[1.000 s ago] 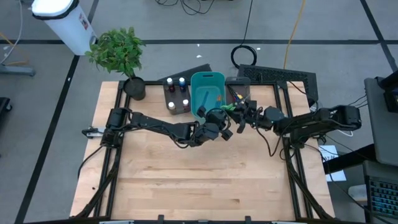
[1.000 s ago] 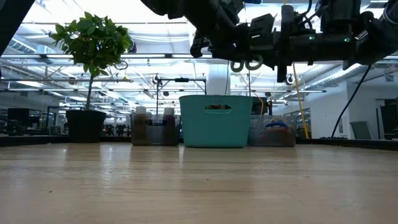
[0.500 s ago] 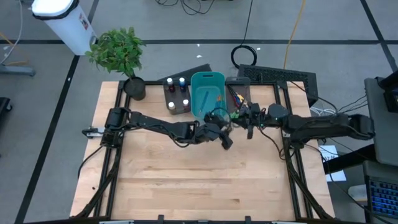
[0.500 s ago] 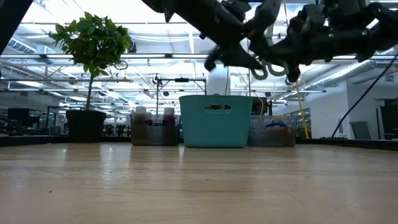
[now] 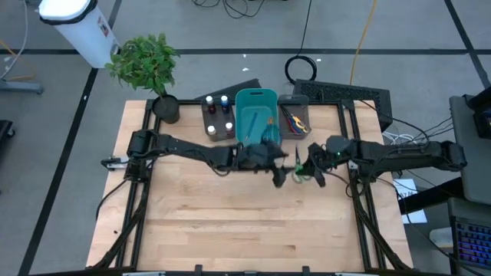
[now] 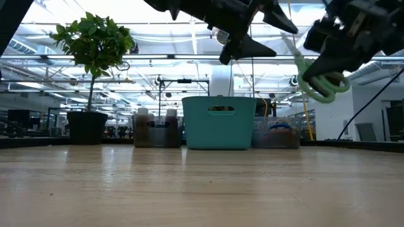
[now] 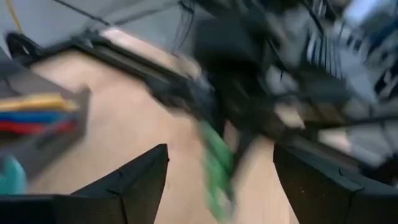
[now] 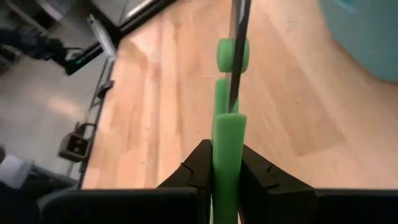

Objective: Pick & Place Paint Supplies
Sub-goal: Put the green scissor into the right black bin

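My right gripper [image 8: 227,168] is shut on the green-handled scissors [image 6: 319,79], high above the table's middle right [image 5: 313,170]. My left gripper [image 6: 268,31] stands open just to their left [image 5: 278,167], in front of the teal bin [image 5: 255,115]. In the left wrist view the green handles [image 7: 217,168] show blurred beyond its spread fingers, and I cannot see them touching. Dark bottles with white and blue caps stand in a grey bin [image 5: 217,119]. More scissors lie in another grey bin [image 5: 294,119]. My right gripper pinches the scissors' green handle [image 8: 227,134] between its two fingers. The blades [image 8: 237,56] stand up, across the fingers. The scissors are lifted clear of the table and tilted, with the handle loops [image 6: 323,87] low and the blades [image 6: 289,43] slanting up toward my left gripper.
The three bins stand in a row at the table's far edge. A potted plant [image 5: 149,65] stands at the far left corner. Bare wood [image 5: 245,222] fills the near half of the table.
My left gripper has opened and let go of the green scissors. My right gripper has carried them away from the teal bin, toward the table's right and near edges. The scissors have tipped, and their handles now hang lower.
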Robot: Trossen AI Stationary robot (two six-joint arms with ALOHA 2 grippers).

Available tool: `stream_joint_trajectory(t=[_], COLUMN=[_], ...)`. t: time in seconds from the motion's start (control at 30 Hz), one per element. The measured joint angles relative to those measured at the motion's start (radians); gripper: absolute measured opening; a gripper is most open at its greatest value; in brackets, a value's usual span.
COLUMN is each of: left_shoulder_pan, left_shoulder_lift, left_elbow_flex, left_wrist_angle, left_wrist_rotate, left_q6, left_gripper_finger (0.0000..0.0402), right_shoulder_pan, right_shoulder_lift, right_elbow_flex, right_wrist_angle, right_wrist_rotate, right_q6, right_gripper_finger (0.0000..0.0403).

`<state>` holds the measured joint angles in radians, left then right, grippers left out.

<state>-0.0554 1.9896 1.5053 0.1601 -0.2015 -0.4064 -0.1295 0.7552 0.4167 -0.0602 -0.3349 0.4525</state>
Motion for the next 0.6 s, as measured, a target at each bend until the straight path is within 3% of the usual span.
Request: stream_joint_trajectory(t=[0.2, 0.33, 0.6], left_shoulder_pan=[0.065, 0.088, 0.099], left_shoulder_lift=[-0.002, -0.003, -0.002], left_elbow_flex=[0.001, 0.001, 0.000], left_wrist_angle=[0.107, 0.120, 0.118], left_wrist_rotate=[0.182, 0.263, 0.289], left_q6=[-0.087, -0.107, -0.120], left_gripper_finger=[0.0278, 0.0262, 0.0193], right_shoulder_pan=[0.117, 0.151, 0.151], right_shoulder_lift=[0.006, 0.019, 0.047], right_elbow_flex=[0.001, 0.001, 0.001], right_wrist_angle=[0.006, 0.010, 0.049], right_wrist_rotate=[0.124, 0.130, 0.130], right_q6=[0.007, 0.006, -0.017], right_gripper_finger=[0.0024, 0.0024, 0.0024])
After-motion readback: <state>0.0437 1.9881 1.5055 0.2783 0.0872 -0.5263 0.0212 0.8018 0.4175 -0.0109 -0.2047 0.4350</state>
